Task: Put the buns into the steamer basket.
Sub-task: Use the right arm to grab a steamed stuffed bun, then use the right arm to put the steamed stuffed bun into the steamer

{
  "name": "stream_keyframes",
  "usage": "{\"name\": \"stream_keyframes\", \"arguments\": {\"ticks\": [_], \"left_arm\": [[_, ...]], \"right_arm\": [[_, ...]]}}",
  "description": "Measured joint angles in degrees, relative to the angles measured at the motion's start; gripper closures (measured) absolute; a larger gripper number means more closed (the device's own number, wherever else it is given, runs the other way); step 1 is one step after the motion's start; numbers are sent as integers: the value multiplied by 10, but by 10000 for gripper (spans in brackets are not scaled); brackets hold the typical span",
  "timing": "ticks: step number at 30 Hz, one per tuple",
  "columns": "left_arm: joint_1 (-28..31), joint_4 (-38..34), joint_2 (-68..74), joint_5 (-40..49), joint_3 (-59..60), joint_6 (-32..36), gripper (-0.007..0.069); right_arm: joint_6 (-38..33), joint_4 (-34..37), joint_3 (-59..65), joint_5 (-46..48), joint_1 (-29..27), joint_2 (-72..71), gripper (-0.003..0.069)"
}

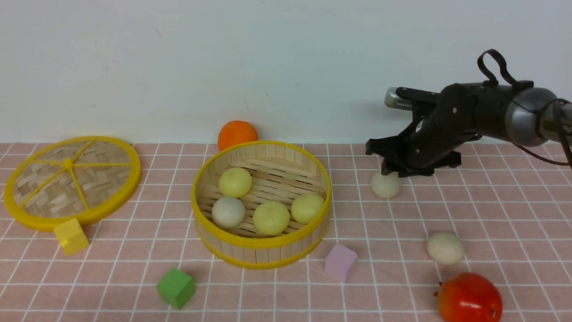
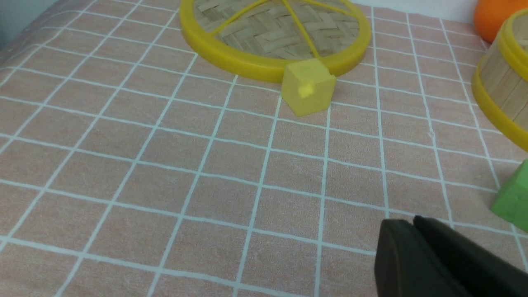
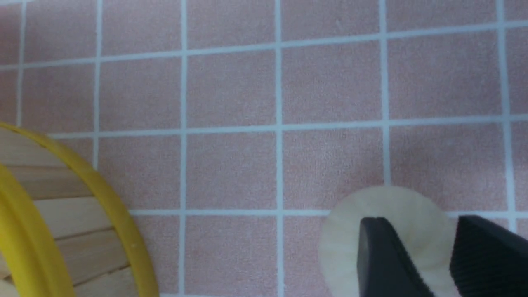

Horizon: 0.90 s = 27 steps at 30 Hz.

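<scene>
White wall behind, pink checked cloth (image 1: 514,214) below, and out on the right the right gripper (image 1: 389,172) was down over the far bun (image 1: 385,188). Its jaws stood apart, one finger either side of the bun's top. Whether the pads were actually pressing it, I couldn't tell. That bun sat on the cloth, apart from the basket (image 1: 263,256) to its left. Closer to the robot lay the near bun (image 1: 445,248), off-white too, with a red fruit (image 1: 469,297) just in front of it. Inside the basket were three yellow buns (image 1: 271,218) and one white bun (image 1: 228,212), all on the slatted floor. An orange ball (image 1: 237,134) sat behind it, a lilac cube (image 1: 340,262) and a green cube (image 1: 176,287) in front. Far left was the lid (image 1: 67,179), a yellow cube (image 1: 71,236) against its rim. The left gripper (image 2: 412,226) hung low over bare cloth, jaws together, holding nothing.
</scene>
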Motion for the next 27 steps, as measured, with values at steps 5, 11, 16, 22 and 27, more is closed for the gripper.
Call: {"name": "stream_keyframes", "arguments": {"ticks": [5,11,16,22,27], "left_arm": [[0,0,0,0,0,0,551],[0,0,0,0,0,0,551],[0,0,0,-1,0,0,551],[0,0,0,-1,0,0,551],[0,0,0,-1,0,0,551]], "right_arm": [[0,19,0,-3,1,12,415],[-1,22,0,-3,1,14,480],[-11,62,-18,21,2,6,638],[-91,162,-73,25,30,-26,640],[-182,276,-91,17,92,-30,640]]}}
